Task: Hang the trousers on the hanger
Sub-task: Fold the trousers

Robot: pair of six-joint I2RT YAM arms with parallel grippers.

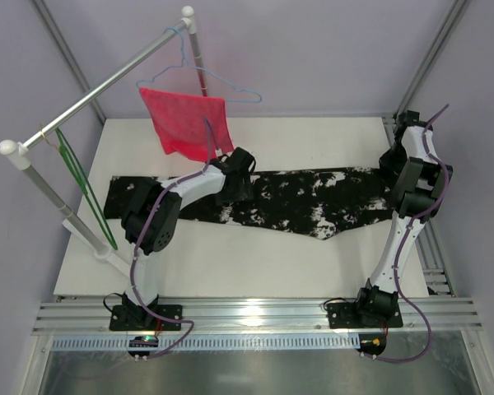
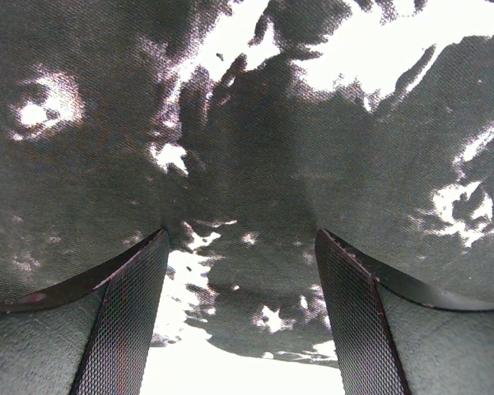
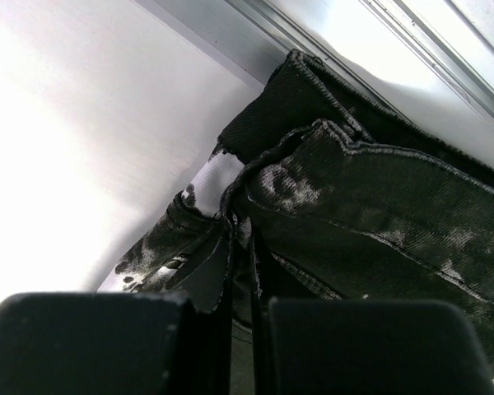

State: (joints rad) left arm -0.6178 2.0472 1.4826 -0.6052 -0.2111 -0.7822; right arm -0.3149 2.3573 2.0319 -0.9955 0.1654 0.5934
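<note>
The trousers (image 1: pixel 313 202), black with white splotches, lie flat across the white table from left to right. My left gripper (image 1: pixel 232 183) is open and hovers low over their left-middle part. In the left wrist view its mesh-padded fingers (image 2: pixel 123 321) stand wide apart over the fabric (image 2: pixel 255 148), with nothing between them. My right gripper (image 1: pixel 395 183) is at the trousers' right end. In the right wrist view it (image 3: pixel 243 280) is shut on a folded edge of the trousers (image 3: pixel 379 197). The green hanger (image 1: pixel 86 193) hangs from the rail at the far left.
A silver rail (image 1: pixel 107 86) on white posts slants across the back left. A pale blue wire hanger (image 1: pixel 218 82) on it holds a red mesh cloth (image 1: pixel 185 123). Aluminium framing (image 3: pixel 255 33) runs along the table's right edge beside the trousers' end.
</note>
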